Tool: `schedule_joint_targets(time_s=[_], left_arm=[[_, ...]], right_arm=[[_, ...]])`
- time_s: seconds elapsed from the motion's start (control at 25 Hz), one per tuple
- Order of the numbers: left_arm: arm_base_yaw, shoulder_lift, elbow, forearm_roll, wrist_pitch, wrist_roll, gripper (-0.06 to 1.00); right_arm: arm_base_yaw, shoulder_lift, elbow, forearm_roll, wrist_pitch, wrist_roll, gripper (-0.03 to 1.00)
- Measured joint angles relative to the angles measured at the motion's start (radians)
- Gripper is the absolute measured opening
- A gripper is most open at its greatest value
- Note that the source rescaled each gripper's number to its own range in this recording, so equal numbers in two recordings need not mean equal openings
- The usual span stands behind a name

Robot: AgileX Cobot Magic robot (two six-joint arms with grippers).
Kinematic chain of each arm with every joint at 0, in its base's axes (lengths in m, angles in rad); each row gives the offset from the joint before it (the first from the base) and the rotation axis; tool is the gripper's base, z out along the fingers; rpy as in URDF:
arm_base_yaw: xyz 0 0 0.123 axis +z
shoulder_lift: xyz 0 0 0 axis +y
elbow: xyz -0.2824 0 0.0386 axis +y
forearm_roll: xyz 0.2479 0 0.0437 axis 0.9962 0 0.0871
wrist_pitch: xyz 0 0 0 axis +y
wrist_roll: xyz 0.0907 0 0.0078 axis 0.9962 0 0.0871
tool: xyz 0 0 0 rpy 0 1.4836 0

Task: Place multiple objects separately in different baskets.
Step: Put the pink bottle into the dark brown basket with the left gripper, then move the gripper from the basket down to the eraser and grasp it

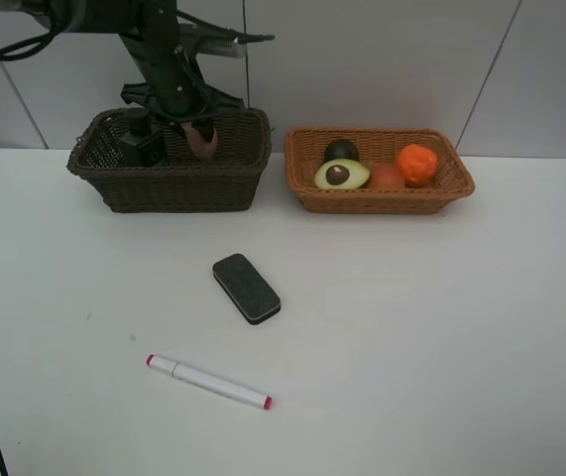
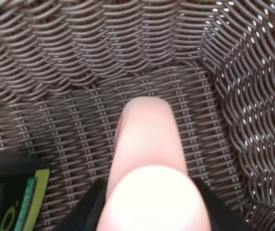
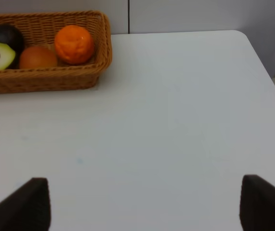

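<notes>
Hanging inside the deep dark brown woven wicker basket: small pink plastic bottle, body pointing down toward the weave floor. Cannot tell whether it touches the floor. The left gripper is clamped on it near the pale cap end, dark jaws on either side.

Dark green pump bottle lies in the same basket, at 9 o'clock of the pink bottle in the high view, close but apart.

At 3 o'clock of the dark basket, the shallow light orange-tan wicker basket holds all four fruits:
- halved avocado
- dark mangosteen at the avocado's 12 o'clock
- red-orange peach at its 3 o'clock
- orange at the peach's 2 o'clock

Still out on the white table:
- black rectangular eraser block, at 5 o'clock of the dark basket
- white red-tipped marker, at 7 o'clock of the eraser, apart from it

Right gripper: jaws spread wide, nothing between them, over bare table near the orange's end of the light basket.

Judgement: fruit sorting is done. Of the other items, one is in, one is in hand and unreleased, and two remain.
</notes>
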Motion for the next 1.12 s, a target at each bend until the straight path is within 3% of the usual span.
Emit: schedule_joint_targets(time_s=[0.24,0.28,0.32,0.4,0.48,0.6,1.12], left_arm=[[0.000,0.000,0.000,-0.004,0.000,0.022,0.29],[0.000,0.000,0.000,-0.005,0.000,0.025,0.36],[0.000,0.000,0.000,-0.007,0.000,0.024,0.49],[0.000,0.000,-0.001,-0.010,-0.002,0.012,0.83],[0.000,0.000,-0.001,-0.016,-0.003,0.006,0.95],[0.000,0.000,-0.001,-0.025,-0.003,0.000,1.00],[0.000,-0.013,-0.001,-0.056,0.001,0.016,1.00]], right_arm=[[0.000,0.000,0.000,0.000,0.000,0.000,0.94],[0.000,0.000,0.000,0.000,0.000,0.000,0.94],[0.000,0.000,0.000,0.000,0.000,0.000,0.94],[0.000,0.000,0.000,0.000,0.000,0.000,0.94],[0.000,0.000,0.000,0.000,0.000,0.000,0.94],[0.000,0.000,0.000,0.000,0.000,0.000,0.94],[0.000,0.000,0.000,0.000,0.000,0.000,0.94]])
